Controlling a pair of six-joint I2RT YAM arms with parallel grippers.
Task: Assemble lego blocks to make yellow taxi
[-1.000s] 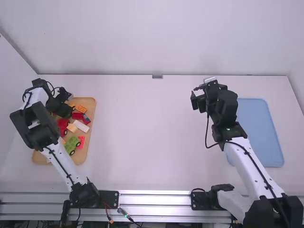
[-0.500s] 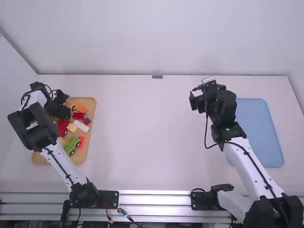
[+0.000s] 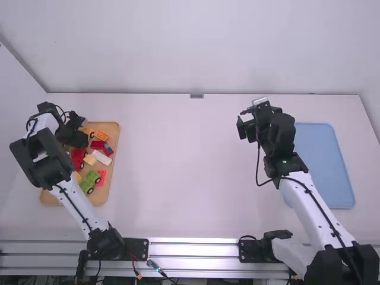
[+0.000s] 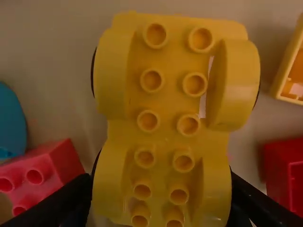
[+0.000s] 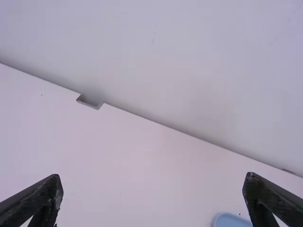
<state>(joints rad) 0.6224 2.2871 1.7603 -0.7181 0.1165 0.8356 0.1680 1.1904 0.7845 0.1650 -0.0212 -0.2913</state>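
At the far end of the wooden tray [image 3: 54, 198], my left gripper [image 3: 76, 139] is low over the bricks. In the left wrist view, a yellow wheeled base [image 4: 158, 104] with two columns of studs lies lengthwise between the fingers of my left gripper [image 4: 161, 196]. They press against its sides at the nearer pair of wheel arches, partly hidden by them. My right gripper [image 3: 247, 124] is held up left of the blue tray [image 3: 323, 163]. In the right wrist view my right gripper [image 5: 153, 189] is wide open and holds nothing.
Around the yellow base are a pink-red brick [image 4: 42, 172], a red brick [image 4: 279, 165], a yellow open piece [image 4: 294, 71] and a blue piece [image 4: 10, 120]. The tray also holds a green wheeled base [image 3: 89, 180], a white brick [image 3: 102, 157] and an orange brick [image 3: 101, 136].
My left gripper has shifted slightly to the left over the tray and then stayed there. The right arm has drifted a little to the left.
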